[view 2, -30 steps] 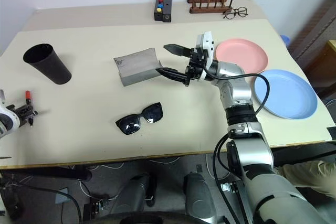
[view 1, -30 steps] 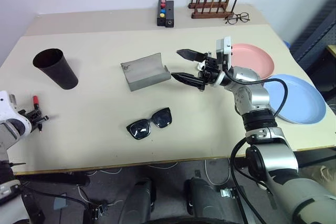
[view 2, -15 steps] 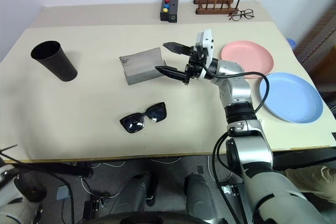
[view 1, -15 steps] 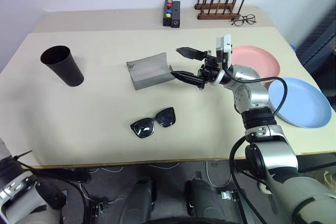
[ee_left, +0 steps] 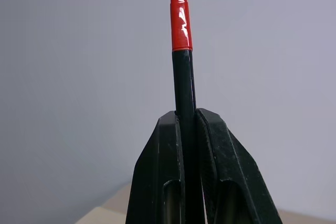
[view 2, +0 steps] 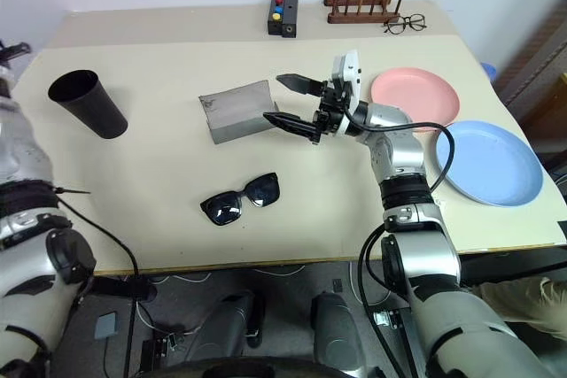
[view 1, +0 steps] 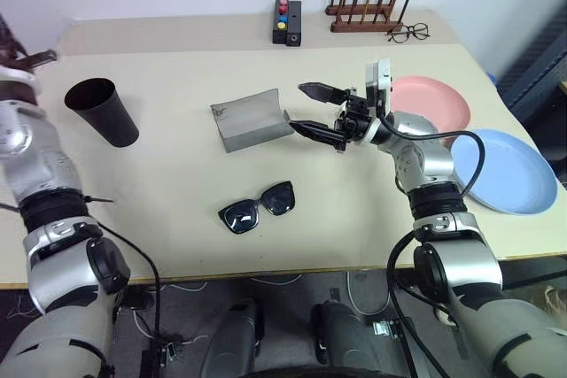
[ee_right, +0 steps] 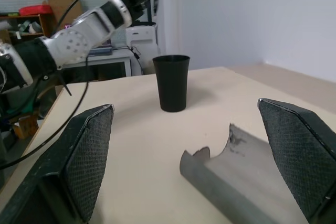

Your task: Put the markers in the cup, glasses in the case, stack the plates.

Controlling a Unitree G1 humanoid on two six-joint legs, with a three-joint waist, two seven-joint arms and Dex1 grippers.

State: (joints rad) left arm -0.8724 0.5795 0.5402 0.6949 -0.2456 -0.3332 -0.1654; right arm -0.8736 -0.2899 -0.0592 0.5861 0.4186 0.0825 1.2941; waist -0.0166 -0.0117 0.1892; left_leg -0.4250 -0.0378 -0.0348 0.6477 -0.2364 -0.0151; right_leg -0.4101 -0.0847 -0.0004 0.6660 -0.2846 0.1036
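My left gripper (ee_left: 185, 129) pinches the red-capped marker (ee_left: 181, 61), cap away from the wrist. A second ago it sat low at the table's 8 o'clock edge; now it is raised, at 10 o'clock, beside and above the cup (view 1: 99, 109). Judgement: drop-in comes next. My right gripper (view 1: 308, 109) has not moved, fingers spread wide and empty, just at 3 o'clock of the open case (view 1: 248, 119). Sunglasses (view 1: 257, 207) lie at 6 o'clock of the case. Pink plate (view 1: 434, 102) and blue plate (view 1: 514, 170) unstacked.

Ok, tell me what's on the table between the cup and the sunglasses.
Nothing: in the left eye view the tabletop between the cup and the sunglasses is bare. The case sits off to the side.
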